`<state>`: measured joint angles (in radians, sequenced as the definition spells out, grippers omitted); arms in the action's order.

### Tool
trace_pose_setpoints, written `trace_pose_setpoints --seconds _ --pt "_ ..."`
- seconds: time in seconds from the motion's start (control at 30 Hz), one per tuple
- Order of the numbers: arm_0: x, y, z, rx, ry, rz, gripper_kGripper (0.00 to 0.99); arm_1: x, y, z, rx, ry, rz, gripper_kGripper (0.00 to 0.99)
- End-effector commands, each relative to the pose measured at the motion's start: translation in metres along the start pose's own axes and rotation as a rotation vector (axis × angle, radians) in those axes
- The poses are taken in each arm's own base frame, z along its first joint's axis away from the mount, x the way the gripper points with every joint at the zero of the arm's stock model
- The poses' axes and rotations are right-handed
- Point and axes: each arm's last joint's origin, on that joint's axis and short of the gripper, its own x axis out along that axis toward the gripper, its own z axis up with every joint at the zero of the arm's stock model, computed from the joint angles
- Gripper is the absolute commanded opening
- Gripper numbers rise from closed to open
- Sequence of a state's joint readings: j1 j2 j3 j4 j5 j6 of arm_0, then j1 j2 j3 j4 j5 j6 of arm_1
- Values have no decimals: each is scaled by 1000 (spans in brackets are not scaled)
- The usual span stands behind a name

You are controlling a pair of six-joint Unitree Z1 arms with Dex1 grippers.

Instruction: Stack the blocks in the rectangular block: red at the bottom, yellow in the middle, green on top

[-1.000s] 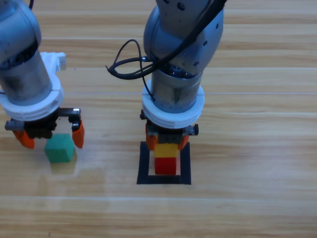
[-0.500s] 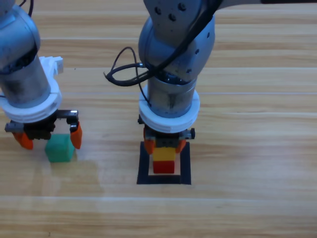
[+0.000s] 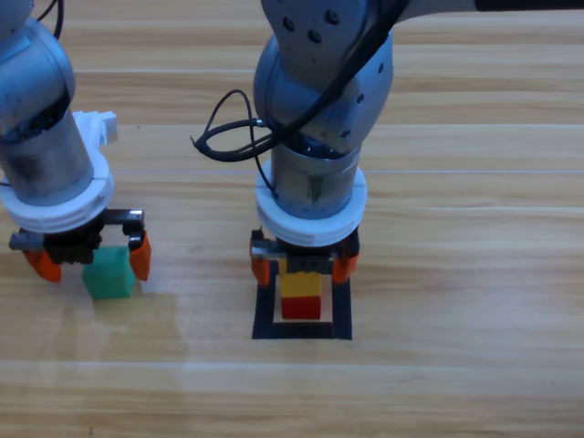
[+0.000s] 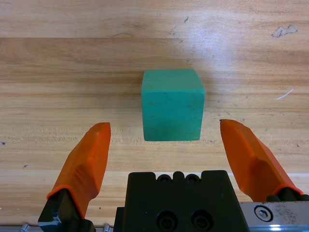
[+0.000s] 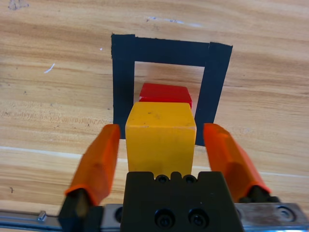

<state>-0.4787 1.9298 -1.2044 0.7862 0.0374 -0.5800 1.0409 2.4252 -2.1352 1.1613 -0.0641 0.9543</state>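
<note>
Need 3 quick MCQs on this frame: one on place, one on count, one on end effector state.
1. Where is the yellow cube?
A. on the bare table
B. on the red cube
C. under the green cube

2. How many cubes are inside the tape outline?
A. one
B. two
C. three

3. The right end effector is:
A. open
B. shut on the yellow cube
C. out of view

Key: B, yellow sits atop red; B, green lies outside, by the left end effector; A, gaps show either side of the yellow cube.

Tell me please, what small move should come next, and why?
Probably lift the right gripper straight up: it is open, with the yellow cube free between its jaws on the red cube inside the tape rectangle. That clears the stack for the green cube.
</note>
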Motion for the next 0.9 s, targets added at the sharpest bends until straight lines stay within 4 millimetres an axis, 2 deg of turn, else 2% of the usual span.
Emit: trace_pose_setpoints --seconds 0.03,0.13,0.27,0.33,0.37,0.43,0.53,0.6,0.7,0.73,0.77,0.83,0.9 --pt "18 4 3 -26 35 14 973 -4 3 -9 -26 -48 -44 990" --pt "20 4 2 -32 31 14 973 -47 -5 -15 -33 -128 -12 990" --pt "23 4 2 -37 25 15 969 -136 -27 -40 -92 -313 52 990" --pt "25 4 2 -37 27 17 963 -172 -44 -54 -141 -400 77 990" --pt "26 4 3 -36 27 17 962 -185 -55 -58 -163 -428 96 990" --pt "28 3 3 -32 29 18 960 -197 -76 -69 -221 -482 154 990" --pt "30 3 3 -31 28 15 936 -196 -118 -76 -273 -550 275 990" --pt "33 2 4 -28 29 14 887 -192 -130 -72 -307 -560 274 990" --pt "37 2 4 -27 28 10 839 -172 -146 -53 -408 -493 255 990" --pt "41 2 3 -27 28 10 793 -154 -168 -45 -498 -478 286 990" --pt "42 2 4 -26 30 11 764 -145 -181 -45 -558 -491 312 990" --pt "44 1 5 -27 28 8 660 -130 -205 -44 -632 -544 354 990" --pt "43 0 5 -24 26 8 546 -126 -221 -44 -667 -541 276 990"
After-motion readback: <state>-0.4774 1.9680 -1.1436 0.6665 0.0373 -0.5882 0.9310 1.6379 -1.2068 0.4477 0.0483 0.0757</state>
